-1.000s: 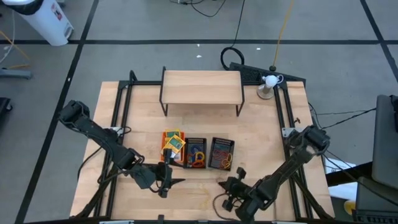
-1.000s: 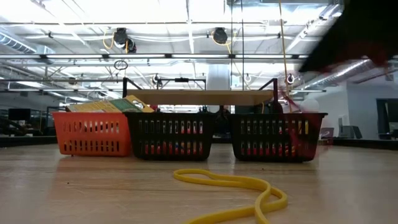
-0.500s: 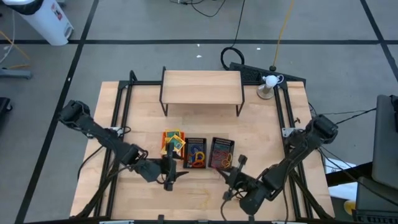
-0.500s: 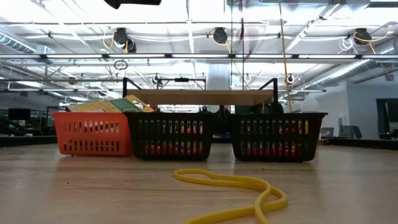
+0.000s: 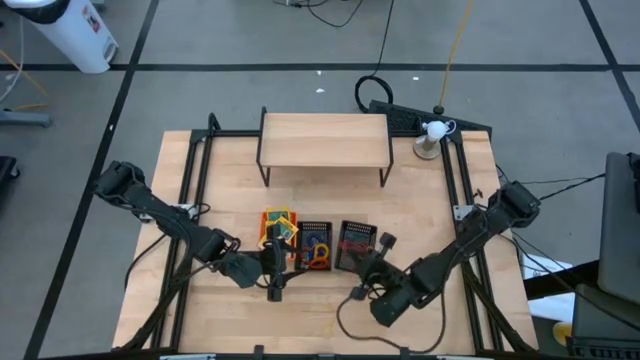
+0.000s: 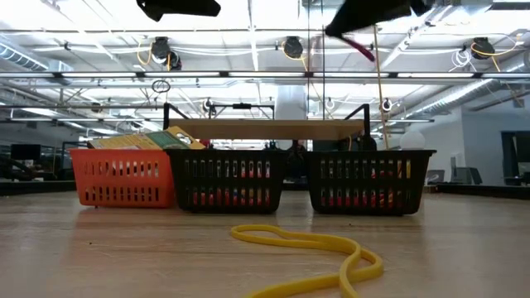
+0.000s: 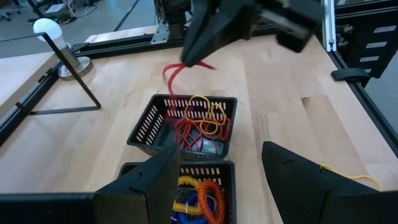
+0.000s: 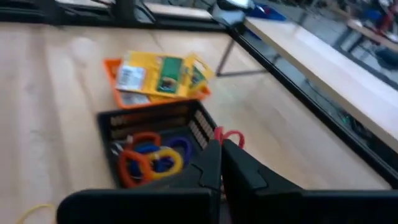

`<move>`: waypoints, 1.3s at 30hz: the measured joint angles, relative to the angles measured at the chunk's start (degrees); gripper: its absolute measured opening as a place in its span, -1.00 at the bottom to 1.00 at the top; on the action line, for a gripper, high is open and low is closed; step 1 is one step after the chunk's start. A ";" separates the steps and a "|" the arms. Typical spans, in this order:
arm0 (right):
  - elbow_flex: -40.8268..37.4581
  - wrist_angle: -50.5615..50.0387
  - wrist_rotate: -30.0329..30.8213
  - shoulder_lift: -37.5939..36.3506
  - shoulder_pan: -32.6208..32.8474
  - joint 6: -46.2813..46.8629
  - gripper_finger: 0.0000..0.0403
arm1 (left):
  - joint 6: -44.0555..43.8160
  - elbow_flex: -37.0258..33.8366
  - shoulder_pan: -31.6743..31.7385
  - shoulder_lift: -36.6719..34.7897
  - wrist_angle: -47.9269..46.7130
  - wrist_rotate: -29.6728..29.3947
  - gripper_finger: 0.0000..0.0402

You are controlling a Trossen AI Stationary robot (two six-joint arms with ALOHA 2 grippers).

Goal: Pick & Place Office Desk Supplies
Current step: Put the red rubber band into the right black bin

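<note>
Three mesh bins stand in a row mid-table: an orange bin (image 5: 278,228) with yellow-and-green packs (image 8: 163,73), a middle black bin (image 5: 315,246) with blue, orange and yellow bands (image 7: 198,194), and a right black bin (image 5: 357,240) with red and yellow bands (image 7: 200,123). My right gripper (image 5: 378,244) is shut on a red rubber band (image 7: 177,71) above the right black bin. My left gripper (image 5: 272,272) is open and empty, just in front of the orange and middle bins. A yellow band (image 6: 308,245) lies on the table near the front. My right gripper pinches the red rubber band by its top (image 7: 186,62) between its two fingertips, which slant down from the table's near side. The band hangs slack below the fingers (image 6: 362,45), lifted clear, above the right black bin.
A light wooden shelf (image 5: 325,140) on black legs stands at the far side behind the bins. A small white lamp (image 5: 432,135) stands at the far right corner. Bare wood lies in front of the bins and to their left and right.
My right gripper has risen from the table's near edge with the red band and gone toward the far edge, and now stands over the right black bin; the band hangs clear. My left gripper has moved a little toward the bins.
</note>
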 joint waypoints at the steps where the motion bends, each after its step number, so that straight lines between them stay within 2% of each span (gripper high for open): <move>1: 0.00 -1.87 -0.02 0.00 -0.32 2.13 -1.00 | 0.02 0.00 0.02 0.00 -0.02 0.00 0.12; 6: 0.00 -11.93 -4.28 0.00 -1.47 14.10 -1.00 | 0.15 0.00 0.01 0.00 -0.02 0.02 0.12; 9: 0.00 -14.97 -4.80 0.00 -1.52 18.41 -1.00 | -0.21 0.00 0.00 0.00 -0.02 0.09 0.12; 16: -2.25 -14.41 -6.41 0.00 -1.84 20.98 -1.00 | -0.44 0.00 0.02 0.00 -0.02 0.10 0.12; 25: -5.94 -13.48 -11.37 -0.02 -3.50 26.68 -1.00 | 0.08 0.00 0.02 0.00 -0.02 0.09 0.12; 29: -6.82 -11.33 -13.63 -0.01 -4.12 26.49 -0.99 | 0.15 0.00 0.02 0.00 -0.02 0.09 0.12; 33: -6.84 -8.11 -13.58 -0.02 -4.16 23.32 -0.86 | -0.15 0.00 0.02 0.00 -0.02 0.09 0.12; 39: -6.84 -4.28 -13.48 -0.02 -4.18 19.29 -0.48 | -0.46 0.00 0.02 0.00 -0.02 0.09 0.12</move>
